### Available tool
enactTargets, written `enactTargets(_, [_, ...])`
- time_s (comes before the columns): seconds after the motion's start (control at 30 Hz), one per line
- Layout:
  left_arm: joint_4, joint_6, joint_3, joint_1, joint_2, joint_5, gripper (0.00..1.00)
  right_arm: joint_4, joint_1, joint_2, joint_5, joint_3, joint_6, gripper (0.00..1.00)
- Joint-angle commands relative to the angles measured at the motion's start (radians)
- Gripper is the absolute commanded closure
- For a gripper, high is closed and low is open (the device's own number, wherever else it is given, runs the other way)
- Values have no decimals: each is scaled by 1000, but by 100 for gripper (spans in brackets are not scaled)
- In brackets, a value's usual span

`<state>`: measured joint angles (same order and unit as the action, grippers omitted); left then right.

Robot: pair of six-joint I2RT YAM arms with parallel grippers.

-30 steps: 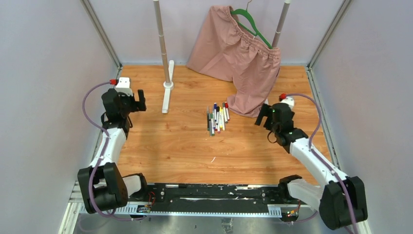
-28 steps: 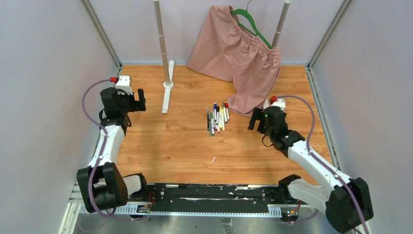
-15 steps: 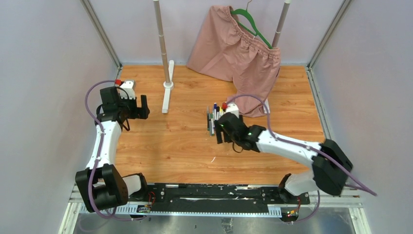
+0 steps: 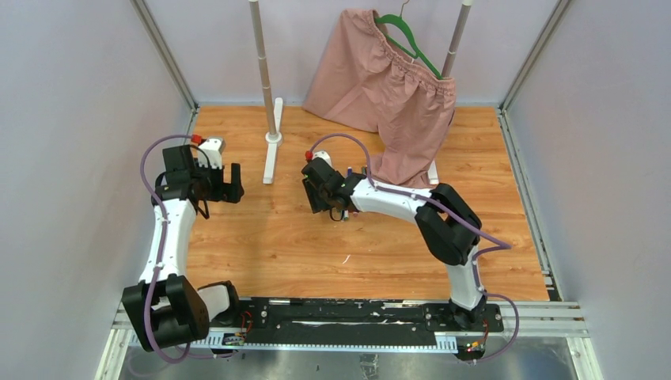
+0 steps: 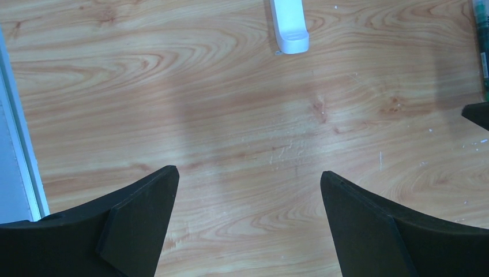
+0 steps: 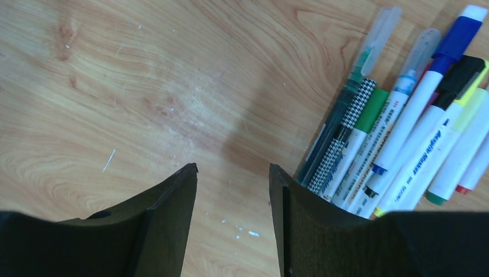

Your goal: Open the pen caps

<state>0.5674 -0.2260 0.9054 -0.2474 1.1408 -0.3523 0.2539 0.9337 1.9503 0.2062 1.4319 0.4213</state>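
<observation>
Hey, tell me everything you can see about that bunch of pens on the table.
The pens lie flat on the wooden table, side by side and touching, roughly parallel. Barrels look plastic: mostly white with print, one dark green, one checkered. The caps seen are on: clear, blue, black. The right gripper hovers beside them, jaws apart over bare wood.

The pens (image 6: 398, 138) lie bunched side by side on the tabletop (image 6: 115, 86); caps (image 6: 459, 33) fitted: 2 clear, 1 blue, 1 black.
</observation>
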Motion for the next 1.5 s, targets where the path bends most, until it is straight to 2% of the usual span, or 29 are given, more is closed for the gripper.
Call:
enactTargets(0.0, [47,-31,30,-9,-22,-16,0,76,-8,68,-14,68,-9,46])
enactTargets(0.17, [60,-35,33,-9,-20,-30,0,89,-25,81,-13,45,19,46])
enactTargets(0.73, [83,-36,43,-8,-27,-72,0,76,-36,-31,-44,-100,13,46])
enactTargets(0.97, [86,-33,45,-9,-21,-86,0,85,-61,-37,-37,-34,-34,45])
enactTargets(1.23, [89,-29,55,-8,-11,-86,0,97,-111,42,-61,28,-45,45])
enactTargets(1.47, [89,-26,63,-8,5,-85,0,96,-110,76,-88,61,-47,49])
